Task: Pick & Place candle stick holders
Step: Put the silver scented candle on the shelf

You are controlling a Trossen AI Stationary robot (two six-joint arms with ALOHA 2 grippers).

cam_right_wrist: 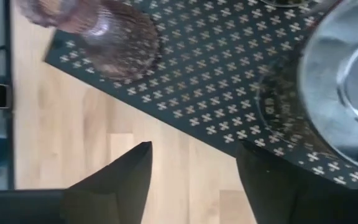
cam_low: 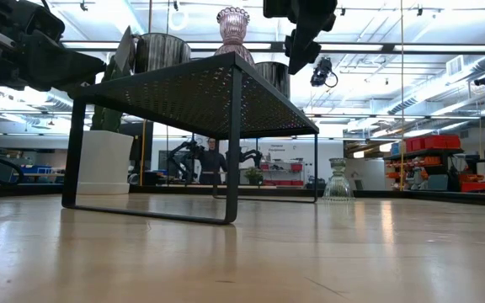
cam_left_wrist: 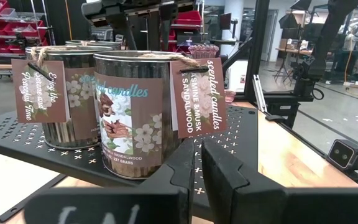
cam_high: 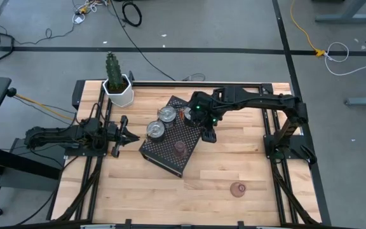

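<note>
1. I see the wooden table [cam_high: 234, 165], and near its middle the black perforated tray [cam_high: 170, 149] stands on legs, turned at an angle.
2. At about 11 o'clock from the tray, at the table's far corner, stands the white cactus pot [cam_high: 119, 91].
3. My left arm waits at the 9 o'clock side of the table. The left gripper [cam_high: 127, 135] points toward the tray with its fingers together, holding nothing.
4. My right arm reaches in from the 3 o'clock side. The right gripper [cam_high: 208, 135] hangs over the tray's 3 o'clock edge; in the right wrist view its fingers [cam_right_wrist: 114, 180] stand apart with only bare wood between them.
5. Two silver candle tins [cam_high: 155, 130] [cam_high: 167, 114] sit on the tray toward 10 o'clock.
6. One pinkish holder [cam_high: 180, 148] stands on the tray, near its middle.
7. A second pinkish holder [cam_high: 237, 189] stands alone on the table at about 5 o'clock, well apart from the tray.
</note>
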